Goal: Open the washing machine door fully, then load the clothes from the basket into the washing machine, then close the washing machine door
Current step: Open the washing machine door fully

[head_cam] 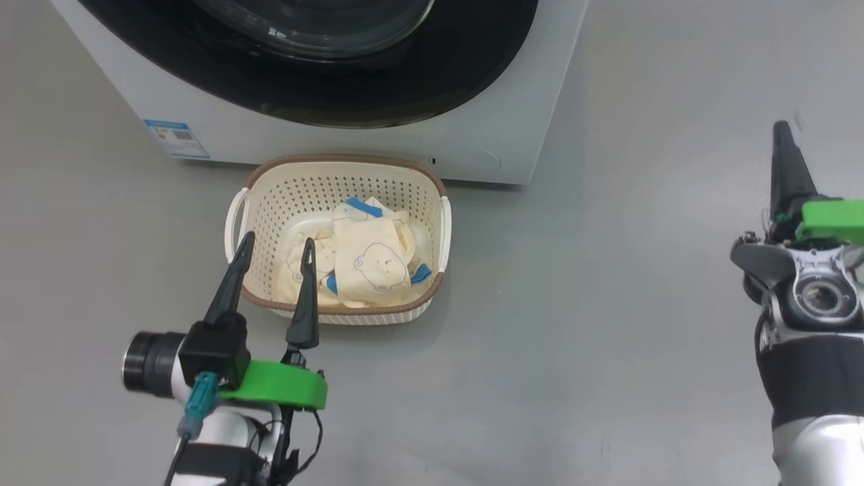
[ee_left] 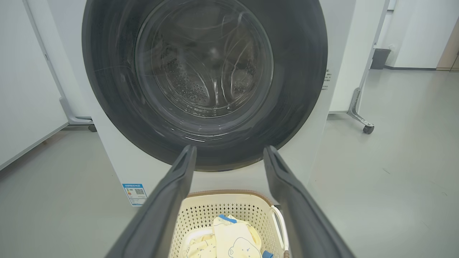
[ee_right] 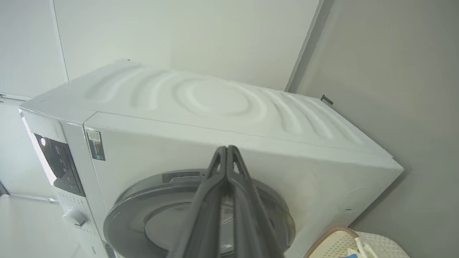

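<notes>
A lab or test room, it seems: ahead of the left gripper (ee_left: 229, 147) the washing machine (ee_left: 229, 179) stands free on smooth grey floor (ee_left: 394, 186), flanked by white partition panels (ee_left: 25, 89) on castors (ee_left: 368, 128).

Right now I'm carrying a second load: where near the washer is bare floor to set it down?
Widest bare floor: between the basket and the right tool. Another lies left of the basket, in front of the blue label sticker. Crowded: the basket sits close before the washing machine, with the left tool at its near-left corner.
</notes>
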Robot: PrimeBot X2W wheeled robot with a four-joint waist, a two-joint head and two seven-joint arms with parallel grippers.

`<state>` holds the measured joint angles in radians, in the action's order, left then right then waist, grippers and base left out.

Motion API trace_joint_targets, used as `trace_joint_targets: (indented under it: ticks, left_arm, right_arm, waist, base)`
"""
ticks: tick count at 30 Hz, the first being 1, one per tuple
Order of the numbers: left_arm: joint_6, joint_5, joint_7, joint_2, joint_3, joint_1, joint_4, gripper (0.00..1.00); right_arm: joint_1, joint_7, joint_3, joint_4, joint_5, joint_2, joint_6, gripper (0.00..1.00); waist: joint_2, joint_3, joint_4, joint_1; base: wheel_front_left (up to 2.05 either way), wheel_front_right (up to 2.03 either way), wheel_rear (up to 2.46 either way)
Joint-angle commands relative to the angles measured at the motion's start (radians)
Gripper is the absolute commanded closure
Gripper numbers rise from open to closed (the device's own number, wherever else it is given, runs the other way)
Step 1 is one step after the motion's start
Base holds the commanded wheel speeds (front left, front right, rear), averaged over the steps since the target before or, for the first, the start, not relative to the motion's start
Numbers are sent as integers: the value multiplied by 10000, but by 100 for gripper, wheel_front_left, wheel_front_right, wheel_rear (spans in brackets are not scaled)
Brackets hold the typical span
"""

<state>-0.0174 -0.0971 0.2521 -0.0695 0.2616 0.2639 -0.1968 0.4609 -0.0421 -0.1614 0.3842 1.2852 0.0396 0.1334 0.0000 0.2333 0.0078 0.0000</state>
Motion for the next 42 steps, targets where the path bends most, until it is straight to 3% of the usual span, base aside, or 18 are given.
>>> trace_joint_targets:
  ticks: [1,8,13,42]
  left_arm:
    - [-20,65,97,-57,-270,425,291,0]
    - [-11,136,97,-10,-162,653,286,0]
    - [5,195,97,14,-119,850,330,0]
    - [81,131,97,173,557,1871,478,0]
  right_arm:
    - [717,356,288,-219,946,106,-27,100]
    - [2019,1648,509,619,3507,106,-27,100]
    - [3032,2423,772,1229,4144,116,-27,100]
    - [9152,3672,2395,6047,3599,422,-27,100]
  waist:
    - [0,94,81,0]
    - [0,468,270,0]
    - [0,834,390,0]
    - [0,2456,1278,0]
  base:
    - [0,0,0]
    - [0,0,0]
    - [0,0,0]
    - [0,0,0]
